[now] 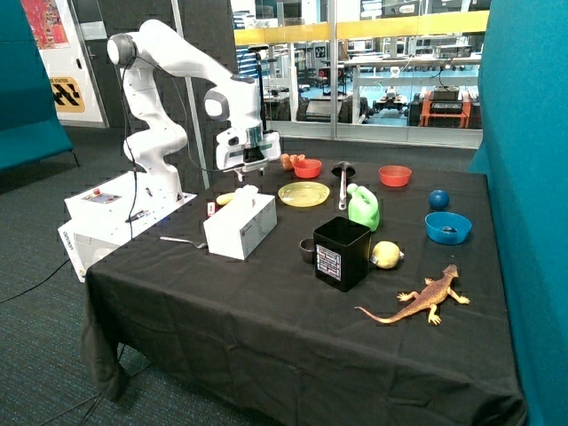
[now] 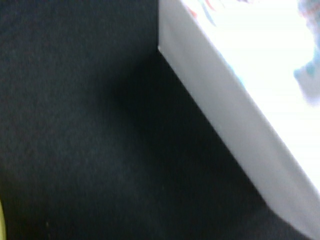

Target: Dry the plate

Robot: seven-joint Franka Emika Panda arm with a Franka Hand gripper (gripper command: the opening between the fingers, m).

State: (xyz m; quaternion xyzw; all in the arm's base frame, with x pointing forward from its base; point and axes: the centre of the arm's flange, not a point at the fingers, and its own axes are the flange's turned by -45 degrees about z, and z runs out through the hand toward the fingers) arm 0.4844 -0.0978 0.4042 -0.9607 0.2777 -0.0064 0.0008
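The pale yellow plate (image 1: 303,193) lies flat on the black tablecloth, behind the white tissue box (image 1: 240,224) and in front of a red bowl (image 1: 307,167). My gripper (image 1: 248,170) hangs just above the tissue box's far end, beside the plate and apart from it. A tissue (image 1: 246,189) pokes out of the box right under the gripper. The wrist view shows only the white box's edge (image 2: 260,90) and black cloth (image 2: 90,140). The plate cannot be made out there.
On the table stand a green bottle (image 1: 364,207), a black ladle (image 1: 343,177), a black container (image 1: 342,253), a lemon (image 1: 386,255), a second red bowl (image 1: 395,176), a blue bowl (image 1: 447,227), a blue ball (image 1: 438,199), a toy lizard (image 1: 424,299) and a fork (image 1: 182,240).
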